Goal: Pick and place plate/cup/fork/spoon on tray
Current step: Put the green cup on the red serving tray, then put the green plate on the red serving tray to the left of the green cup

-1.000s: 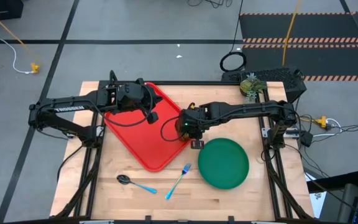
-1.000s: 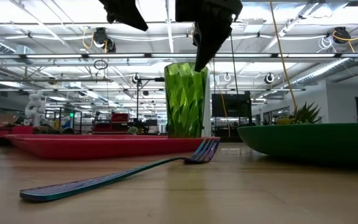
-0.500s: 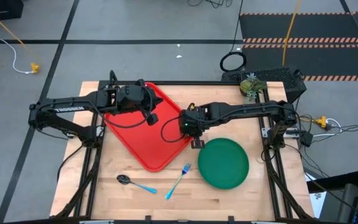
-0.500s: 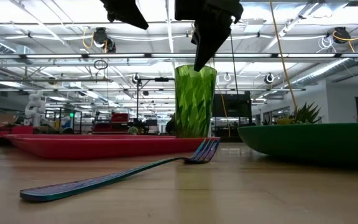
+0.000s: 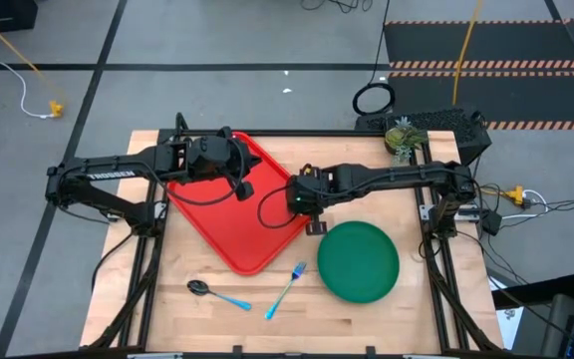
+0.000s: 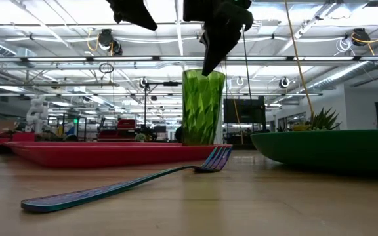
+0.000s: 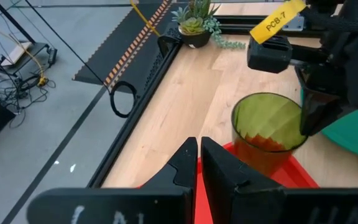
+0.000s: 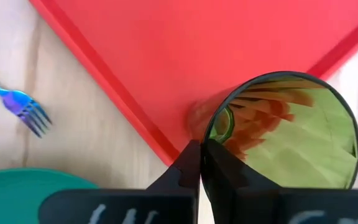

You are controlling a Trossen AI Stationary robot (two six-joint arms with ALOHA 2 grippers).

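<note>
The olive-green cup (image 6: 203,108) stands upright on its base in the right corner of the red tray (image 5: 232,214). My right gripper (image 8: 201,149) is above it, shut at the cup's rim, and hides it in the high view. My left gripper (image 7: 199,152) hovers shut and holding nothing over the tray's far part. The dark-green plate (image 5: 359,261) lies flat on the table right of the tray. The blue fork (image 5: 287,287) and the spoon (image 5: 215,292) lie on the table near the front edge. My right gripper pinches the cup's rim (image 8: 211,138) on the side toward the table's right; the rim runs into the seam between the two fingers, one inside the cup and one outside. The fingers (image 6: 209,62) slant down from above. The cup stands upright with its base on the tray.
A small potted plant (image 5: 400,138) stands at the table's far right corner. The cup stands close to the tray's raised rim (image 8: 160,140). Bare wood lies between tray and plate and along the near edge around fork and spoon.
The cup has slid a little toward the table's right on the tray, still upright, with my right gripper's fingers at its rim. The right wrist has rolled slightly while staying in place.
</note>
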